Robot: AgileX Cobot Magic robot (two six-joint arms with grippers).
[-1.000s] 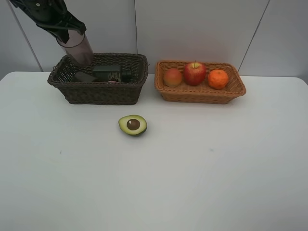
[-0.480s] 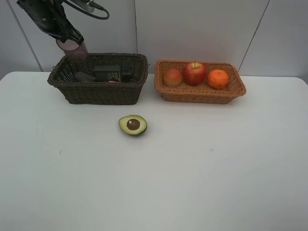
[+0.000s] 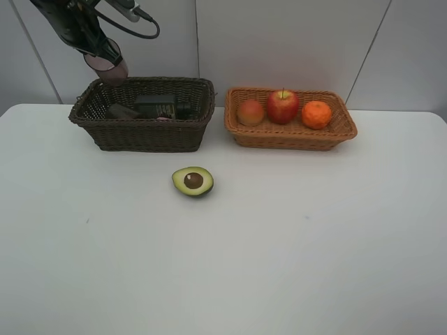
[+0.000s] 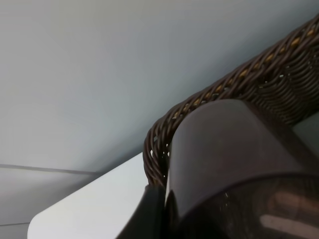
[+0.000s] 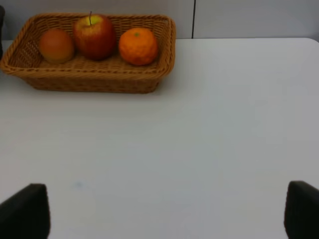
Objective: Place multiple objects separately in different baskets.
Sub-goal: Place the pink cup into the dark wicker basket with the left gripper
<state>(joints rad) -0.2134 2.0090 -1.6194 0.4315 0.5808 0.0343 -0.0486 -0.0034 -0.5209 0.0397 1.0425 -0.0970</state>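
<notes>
Gripped in the left gripper [image 3: 105, 61]: a mauve cup [image 3: 112, 68], tilted, above the far left corner of the dark brown basket [image 3: 143, 132] (dark items inside, hard to identify). In the tan basket [image 3: 290, 136]: peach-coloured fruit [image 3: 250, 112], red apple [image 3: 282, 106], tangerine [image 3: 316, 114]. On the white table [image 3: 279, 244]: halved avocado [image 3: 193, 181], cut face up.

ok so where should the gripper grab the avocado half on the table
Come straight down on the halved avocado and close across its narrower width, on the green rim either side of the pit. It lies cut face up and low on the table, with open space all round.
</notes>
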